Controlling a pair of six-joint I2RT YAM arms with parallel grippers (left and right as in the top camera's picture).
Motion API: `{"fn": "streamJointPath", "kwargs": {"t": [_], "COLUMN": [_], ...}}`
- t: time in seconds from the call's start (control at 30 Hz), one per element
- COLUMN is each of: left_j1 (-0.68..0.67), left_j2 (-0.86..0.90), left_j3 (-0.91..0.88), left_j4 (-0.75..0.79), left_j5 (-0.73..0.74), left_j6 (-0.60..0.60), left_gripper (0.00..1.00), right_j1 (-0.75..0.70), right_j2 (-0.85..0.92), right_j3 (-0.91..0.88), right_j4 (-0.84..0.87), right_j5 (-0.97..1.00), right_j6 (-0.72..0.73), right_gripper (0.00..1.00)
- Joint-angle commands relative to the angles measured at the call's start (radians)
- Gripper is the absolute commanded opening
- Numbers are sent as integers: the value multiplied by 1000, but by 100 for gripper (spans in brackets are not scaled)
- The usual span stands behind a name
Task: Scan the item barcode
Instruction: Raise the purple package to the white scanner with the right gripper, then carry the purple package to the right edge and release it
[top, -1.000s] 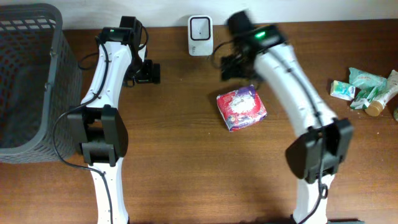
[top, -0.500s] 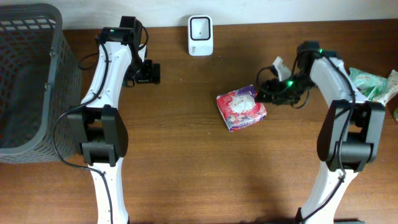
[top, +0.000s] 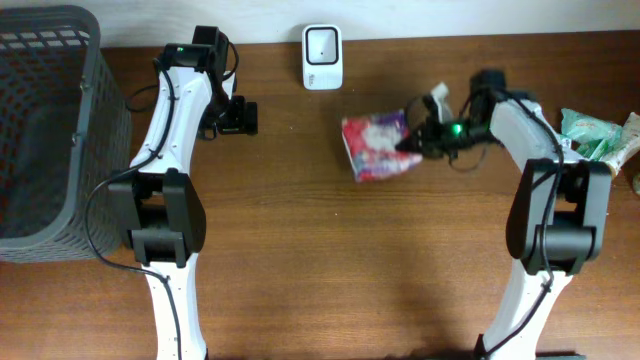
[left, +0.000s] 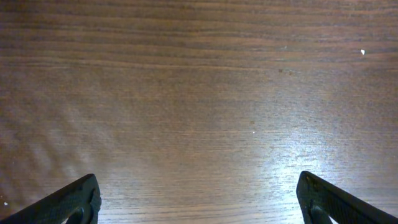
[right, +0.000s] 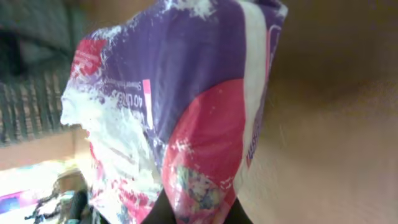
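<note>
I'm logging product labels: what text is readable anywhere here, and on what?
"40 UN..." on the purple-and-pink packet, right wrist view; the rest of that line is blurred.
Other print on that packet: too blurred to read.
Green packages at the table's right: too small to read.
Scanner: no legible text.

The left arm stretches forward, and the left gripper (top: 240, 117) points down with its fingers wide apart. The right arm bends inward; the right gripper (top: 410, 143) is closed tight on the edge of the packet (top: 372, 148).
</note>
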Motion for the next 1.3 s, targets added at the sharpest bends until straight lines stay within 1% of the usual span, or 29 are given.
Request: {"fn": "streamJointPath", "kwargs": {"t": [0.0, 0.03, 0.07, 0.1, 0.13, 0.2, 0.27, 0.43, 0.57, 0.67, 0.73, 0.77, 0.8, 0.83, 0.93, 0.97, 1.07, 1.1, 1.13, 1.23, 1.27], "left_j1": [0, 1, 2, 3, 2, 2, 2, 5, 5, 5, 4, 4, 5, 5, 4, 4, 4, 5, 5, 4, 4], "left_j2": [15, 15, 15, 15, 15, 15, 15, 15, 15, 15, 15, 15, 15, 15, 15, 15, 15, 15, 15, 15, 15], "left_j3": [-5, -5, -5, -5, -5, -5, -5, -5, -5, -5, -5, -5, -5, -5, -5, -5, -5, -5, -5, -5, -5], "left_j4": [1, 1, 1, 1, 1, 1, 1, 1, 1, 1, 1, 1, 1, 1, 1, 1, 1, 1, 1, 1, 1], "left_j5": [-6, -6, -7, -6, -6, -6, -6, -6, -6, -6, -6, -6, -6, -6, -6, -7, -6, -7, -6, -6, -6], "left_j6": [-6, -6, -6, -6, -6, -6, -6, -6, -6, -6, -6, -6, -6, -6, -6, -6, -6, -6, -6, -6, -6], "left_gripper": [99, 99, 99, 99, 99, 99, 99, 99, 99, 99, 99, 99, 99, 99, 99, 99, 99, 99, 99, 99, 99], "right_j1": [77, 103, 126, 166, 201, 232, 259, 276, 270, 219, 156, 118, 71, 31, -98, -136, -231, -257, -272, -309, -329], "right_j2": [-40, -40, -39, -37, -31, -17, 12, 113, 131, 129, 105, 77, 39, 3, -77, -84, -80, -80, -80, -81, -83], "right_j3": [124, 125, 125, 124, 124, 124, 124, 124, 124, 155, 176, 179, 179, 179, 179, 179, 179, 178, 178, 179, 179], "right_j4": [194, 326, 413, 505, 574, 655, 750, 998, 1017, 1015, 943, 871, 775, 676, 404, 359, 254, 226, 208, 132, 87], "right_j5": [-57, -21, 56, 217, 331, 382, 424, 426, 418, 309, 267, 268, 280, 325, 542, 553, 563, 603, 648, 786, 820], "right_j6": [262, 356, 433, 542, 584, 584, 638, 774, 773, 773, 773, 742, 672, 617, 458, 415, 355, 342, 342, 342, 342], "right_gripper": [4, 4, 4, 4, 4, 4, 4, 4, 4, 4, 4, 4, 4, 4, 4, 5, 5, 11, 39, 41, 47]}}
